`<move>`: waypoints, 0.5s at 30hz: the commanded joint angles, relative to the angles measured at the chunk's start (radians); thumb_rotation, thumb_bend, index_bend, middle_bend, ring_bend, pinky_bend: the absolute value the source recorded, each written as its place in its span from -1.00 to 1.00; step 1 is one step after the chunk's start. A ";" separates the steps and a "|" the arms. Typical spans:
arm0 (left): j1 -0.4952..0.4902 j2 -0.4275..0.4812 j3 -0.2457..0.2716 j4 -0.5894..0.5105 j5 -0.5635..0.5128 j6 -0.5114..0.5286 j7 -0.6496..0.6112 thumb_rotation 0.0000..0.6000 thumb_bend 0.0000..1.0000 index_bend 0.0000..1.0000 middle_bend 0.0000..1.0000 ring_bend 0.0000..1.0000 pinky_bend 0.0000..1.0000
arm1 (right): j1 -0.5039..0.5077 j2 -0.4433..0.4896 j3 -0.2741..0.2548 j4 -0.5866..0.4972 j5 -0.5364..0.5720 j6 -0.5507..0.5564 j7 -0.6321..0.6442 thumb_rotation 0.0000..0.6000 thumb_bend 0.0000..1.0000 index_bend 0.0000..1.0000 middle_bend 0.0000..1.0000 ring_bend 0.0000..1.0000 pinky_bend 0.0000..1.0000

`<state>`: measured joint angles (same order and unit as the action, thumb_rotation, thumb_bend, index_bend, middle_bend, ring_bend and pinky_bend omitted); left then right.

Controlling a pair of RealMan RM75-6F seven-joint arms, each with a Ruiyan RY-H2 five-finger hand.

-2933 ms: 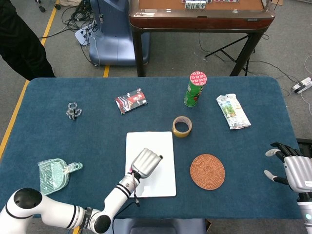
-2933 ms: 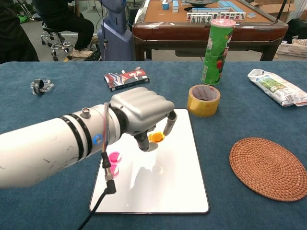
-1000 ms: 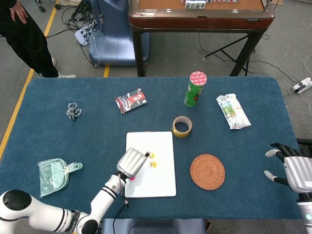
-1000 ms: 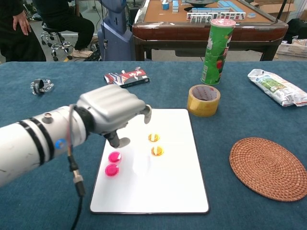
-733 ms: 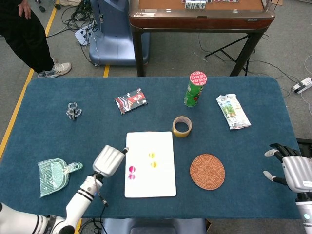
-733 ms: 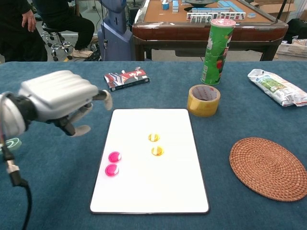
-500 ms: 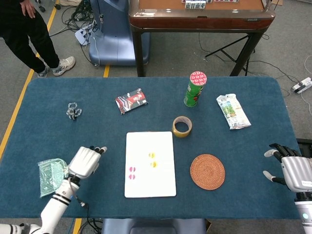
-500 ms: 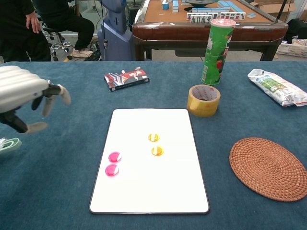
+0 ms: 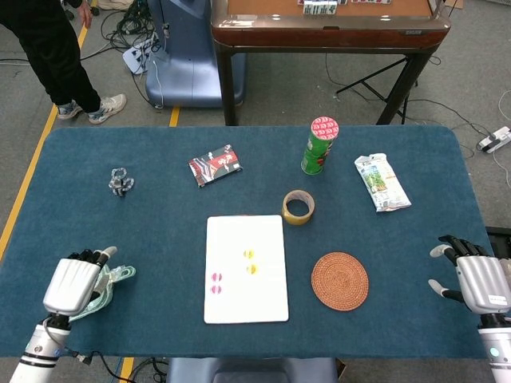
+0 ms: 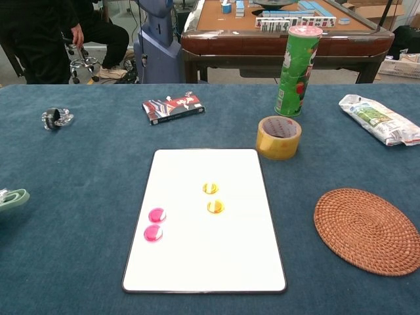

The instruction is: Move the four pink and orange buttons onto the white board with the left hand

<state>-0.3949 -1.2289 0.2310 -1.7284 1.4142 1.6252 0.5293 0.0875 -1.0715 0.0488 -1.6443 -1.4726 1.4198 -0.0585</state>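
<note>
The white board lies flat in the middle of the blue table. Two pink buttons sit on its left half, two orange buttons near its centre. My left hand is at the table's front left corner, far from the board, fingers apart and holding nothing; the chest view does not show it. My right hand hangs at the table's right edge, fingers spread and empty, seen only in the head view.
A green plastic piece lies beside the left hand. A tape roll, green can, woven coaster, snack bag, card pack and small clip sit around the board.
My left hand let go of an orange button on the board, then drew back left and toward the table's front corner, leaving the chest view. The right hand stayed put.
</note>
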 commanded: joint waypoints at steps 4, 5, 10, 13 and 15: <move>0.077 -0.010 -0.020 0.041 0.008 0.019 -0.072 1.00 -0.28 -0.30 -0.05 -0.13 0.07 | -0.001 -0.001 0.000 -0.001 -0.001 0.003 -0.003 1.00 -0.98 -0.19 -0.48 -0.51 -0.36; 0.092 -0.013 -0.024 0.052 0.003 0.020 -0.081 1.00 -0.28 -0.30 -0.05 -0.13 0.06 | -0.001 -0.001 0.000 -0.001 0.000 0.003 -0.003 1.00 -0.98 -0.19 -0.48 -0.51 -0.36; 0.126 -0.016 -0.040 0.087 0.009 0.006 -0.096 1.00 -0.28 -0.28 -0.05 -0.13 0.04 | -0.001 0.001 0.003 0.000 0.006 0.003 -0.002 1.00 -0.98 -0.19 -0.48 -0.51 -0.36; 0.135 -0.019 -0.050 0.098 0.008 -0.021 -0.102 1.00 -0.28 -0.28 -0.05 -0.13 0.03 | -0.002 0.001 0.005 0.000 0.010 0.004 -0.003 1.00 -0.98 -0.19 -0.48 -0.51 -0.36; 0.139 -0.026 -0.063 0.103 0.010 -0.033 -0.100 1.00 -0.28 -0.28 -0.05 -0.14 0.03 | -0.001 0.002 0.006 0.001 0.011 0.005 -0.006 1.00 -0.98 -0.19 -0.48 -0.51 -0.36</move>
<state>-0.2615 -1.2494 0.1778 -1.6315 1.4229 1.6018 0.4313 0.0861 -1.0699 0.0551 -1.6438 -1.4617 1.4243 -0.0643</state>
